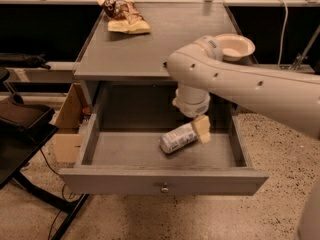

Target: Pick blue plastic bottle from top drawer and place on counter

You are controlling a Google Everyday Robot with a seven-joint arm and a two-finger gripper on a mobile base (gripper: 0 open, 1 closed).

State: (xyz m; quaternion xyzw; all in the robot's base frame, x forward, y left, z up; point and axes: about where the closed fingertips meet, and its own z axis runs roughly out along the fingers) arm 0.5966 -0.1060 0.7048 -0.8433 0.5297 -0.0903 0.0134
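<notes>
Bottle (177, 139) in top drawer (125, 182), end effector (202, 129) adj.

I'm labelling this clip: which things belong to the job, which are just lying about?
Job: small clear plastic bottle with pale label; open grey top drawer holding it; flat grey counter; gripper, down in the drawer at the bottle's end.
Lying about: crumpled yellow-brown snack bag and white round bowl on the counter.

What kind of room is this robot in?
Probably an office or lab: a grey counter with a snack bag and bowl, an open top drawer. The gripper hangs in it by the blue plastic bottle.
</notes>
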